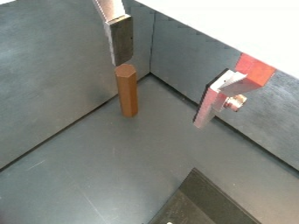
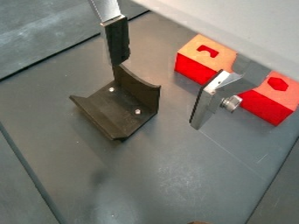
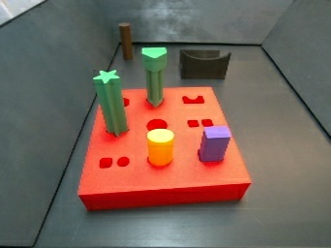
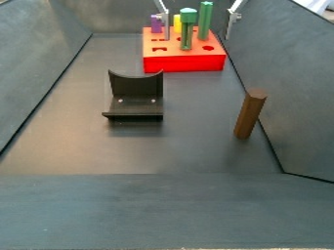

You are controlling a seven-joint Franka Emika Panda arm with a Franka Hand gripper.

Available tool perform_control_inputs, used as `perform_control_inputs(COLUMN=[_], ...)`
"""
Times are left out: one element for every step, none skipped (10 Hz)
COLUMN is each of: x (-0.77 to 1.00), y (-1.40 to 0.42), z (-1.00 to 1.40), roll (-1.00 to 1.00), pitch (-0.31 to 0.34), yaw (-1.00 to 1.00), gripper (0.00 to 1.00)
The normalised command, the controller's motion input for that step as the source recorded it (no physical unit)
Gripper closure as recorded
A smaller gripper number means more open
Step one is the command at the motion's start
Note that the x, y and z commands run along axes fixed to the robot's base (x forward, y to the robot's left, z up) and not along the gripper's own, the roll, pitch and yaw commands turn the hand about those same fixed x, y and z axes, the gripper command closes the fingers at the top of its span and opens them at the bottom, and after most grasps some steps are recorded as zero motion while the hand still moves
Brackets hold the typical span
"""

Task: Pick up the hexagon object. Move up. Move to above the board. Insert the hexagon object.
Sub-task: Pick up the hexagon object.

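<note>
The hexagon object [image 1: 126, 90] is a slim brown post. It stands upright on the dark floor near a wall, and it also shows in both side views [image 3: 126, 41] [image 4: 249, 115]. My gripper [image 1: 170, 74] hangs above the floor, open and empty, with its silver fingers [image 1: 121, 37] wide apart. The post stands below one finger, not between the two. In a wrist view the gripper [image 2: 163, 74] is over the floor between the fixture and the red board [image 2: 205, 61]. The board [image 3: 168, 179] lies flat with shaped holes in its top face.
The dark fixture [image 2: 117, 109] stands on the floor clear of post and board [image 4: 135, 96]. On the board stand a green star-topped post [image 3: 110, 102], a second green post [image 3: 154, 76], a yellow cylinder [image 3: 161, 147] and a purple block [image 3: 215, 142]. Grey walls enclose the floor.
</note>
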Motion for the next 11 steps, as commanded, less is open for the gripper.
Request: perform_control_inputs(x=[-0.44,-0.88,-0.95,-0.92,-0.82,-0.69,-0.53,-0.45,-0.25,0.0,0.2], y=[0.05,0.23,0.3,0.29,0.25,0.35,0.33,0.29,0.21,0.01,0.0], z=[-0.06,-0.33,-0.49,-0.57,-0.67,-0.59,-0.45,-0.41,-0.33,-0.35,-1.0], roll=[0.0,0.0,0.02,0.06,0.1,0.14,0.18,0.17,0.09,0.01,0.05], pitch=[-0.036,-0.083,-0.117,-0.126,-0.14,-0.084,-0.02,-0.024,-0.024,0.0,-0.027], yaw=[0.0,0.1,0.22,0.26,0.33,0.38,0.45,0.53,0.45,0.18,0.15], gripper=[0.0,0.0,0.0,0.0,0.0,0.0,0.0,0.0,0.0,0.0,0.0])
